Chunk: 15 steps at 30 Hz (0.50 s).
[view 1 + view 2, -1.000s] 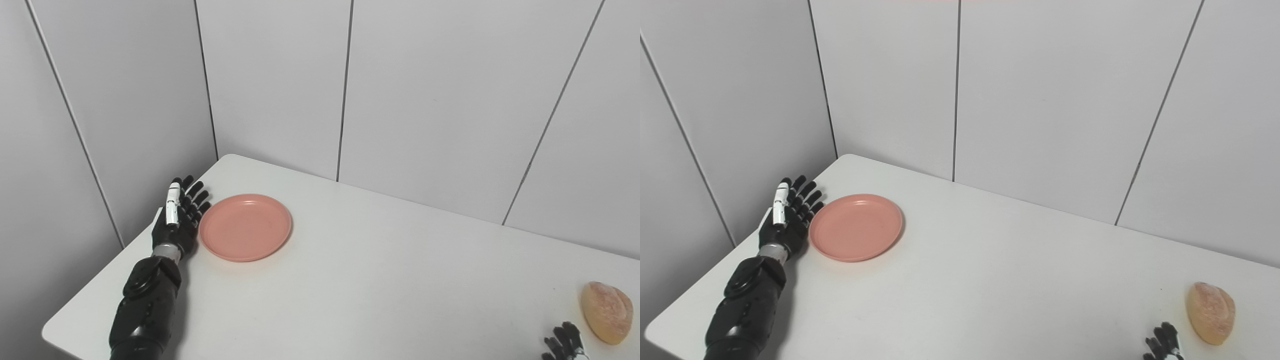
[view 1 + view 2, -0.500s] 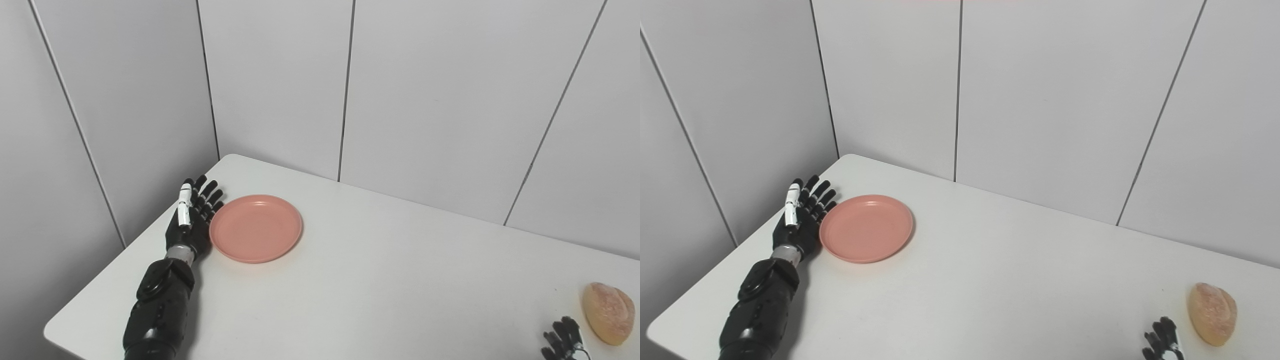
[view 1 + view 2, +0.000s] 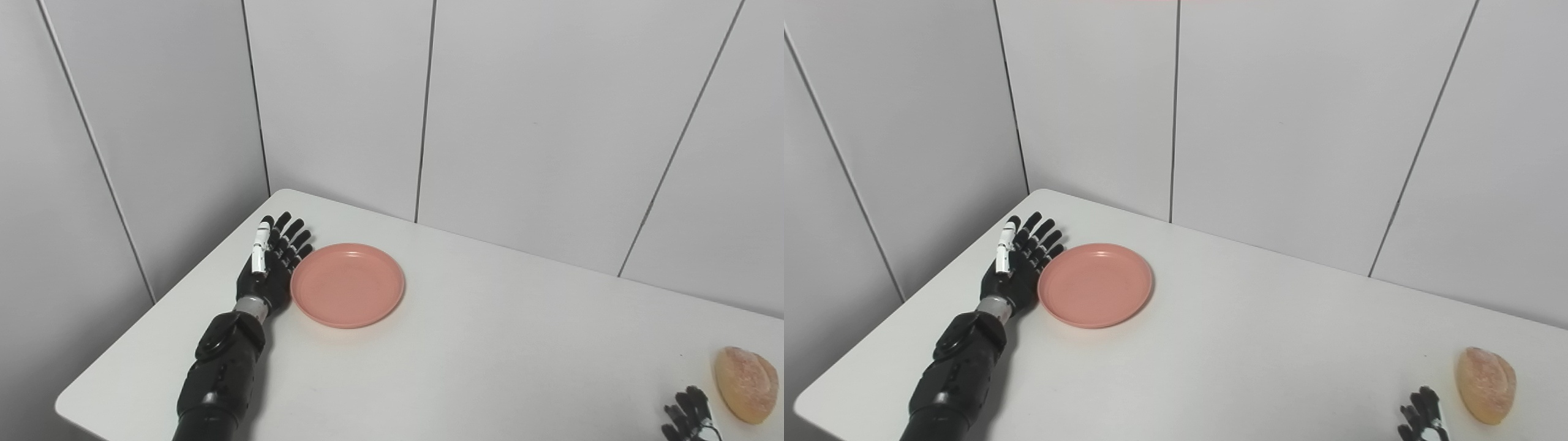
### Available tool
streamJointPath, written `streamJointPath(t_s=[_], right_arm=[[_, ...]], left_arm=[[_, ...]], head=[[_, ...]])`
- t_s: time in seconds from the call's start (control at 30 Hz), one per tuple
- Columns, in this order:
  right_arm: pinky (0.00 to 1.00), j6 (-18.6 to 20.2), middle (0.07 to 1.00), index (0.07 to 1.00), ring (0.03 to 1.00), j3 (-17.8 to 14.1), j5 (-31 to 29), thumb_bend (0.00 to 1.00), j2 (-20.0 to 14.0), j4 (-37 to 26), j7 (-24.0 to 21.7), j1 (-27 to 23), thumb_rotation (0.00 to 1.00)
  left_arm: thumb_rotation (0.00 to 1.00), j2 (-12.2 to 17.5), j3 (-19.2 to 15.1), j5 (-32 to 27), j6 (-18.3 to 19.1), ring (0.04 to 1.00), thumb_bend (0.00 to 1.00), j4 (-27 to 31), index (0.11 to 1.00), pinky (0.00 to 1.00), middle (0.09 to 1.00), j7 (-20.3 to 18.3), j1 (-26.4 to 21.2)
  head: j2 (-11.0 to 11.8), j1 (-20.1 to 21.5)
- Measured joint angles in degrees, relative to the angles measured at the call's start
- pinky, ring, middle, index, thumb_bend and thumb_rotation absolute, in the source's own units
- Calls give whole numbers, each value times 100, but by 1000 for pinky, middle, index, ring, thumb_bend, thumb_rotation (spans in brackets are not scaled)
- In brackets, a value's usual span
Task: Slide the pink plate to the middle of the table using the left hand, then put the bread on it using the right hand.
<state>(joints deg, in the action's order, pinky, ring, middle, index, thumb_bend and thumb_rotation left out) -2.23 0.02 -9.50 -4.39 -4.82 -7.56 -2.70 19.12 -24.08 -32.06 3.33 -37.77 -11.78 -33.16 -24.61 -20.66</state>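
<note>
A round pink plate (image 3: 347, 284) lies flat on the white table (image 3: 465, 349), left of its middle. My left hand (image 3: 270, 264) stands on edge against the plate's left rim, open, fingers straight and pointing away from me, touching the rim. At the far right edge of the table lies a tan bread roll (image 3: 745, 384). Only the fingertips of my right hand (image 3: 687, 419) show at the bottom edge, just left of the bread and apart from it; they are spread and hold nothing.
Grey panelled walls (image 3: 520, 122) close in the table on the left and at the back. The table's left corner and front edge run near my left forearm (image 3: 222, 373).
My left hand has pushed the plate to the right along the table, staying against its left rim. The bread and the right hand have stayed in place.
</note>
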Motion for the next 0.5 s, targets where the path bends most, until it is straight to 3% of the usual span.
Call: streamJointPath(t_s=[0.5], right_arm=[[1000,-2,1000,1000,1000,12,81,235,35,12,-9,-10,1000]], left_arm=[[1000,-338,368,74,187,887,391,436,881,887,895,-61,121]], head=[[-141,202]])
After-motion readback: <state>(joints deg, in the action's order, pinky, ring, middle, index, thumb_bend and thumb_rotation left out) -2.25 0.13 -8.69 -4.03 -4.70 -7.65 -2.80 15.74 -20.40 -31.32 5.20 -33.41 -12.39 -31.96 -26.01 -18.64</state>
